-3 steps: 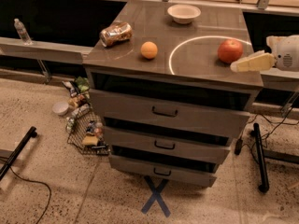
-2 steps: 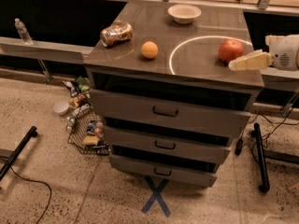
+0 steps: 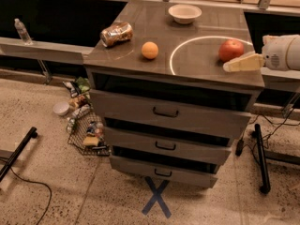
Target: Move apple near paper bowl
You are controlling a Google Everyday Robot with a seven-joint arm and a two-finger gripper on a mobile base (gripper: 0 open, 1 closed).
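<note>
Tape in a blue X (image 3: 157, 197) marks the speckled floor nearest me, just before the cabinet's three drawers (image 3: 166, 112). A wire basket of clutter (image 3: 86, 135) sits on the floor at the cabinet's left.

Up on the cabinet top (image 3: 122, 55), at the front right, my gripper (image 3: 239, 64) lies low over the surface, pointing left. Whether it is parted or closed I cannot tell. Its tip is just beside the near side of the apple (image 3: 230, 49); I cannot make out contact. The apple rests on the top at the right side of a white ring (image 3: 170, 62) marked there.

Left of the ring sits an orange fruit (image 3: 150, 50), well apart from the apple. A dented can (image 3: 116, 33) lies on its side farther back on the left. The paper bowl (image 3: 184, 13) stands upright near the far edge, well apart from the apple.

My white wrist (image 3: 282, 53) enters from the right, about level, over the cabinet's right edge.
</note>
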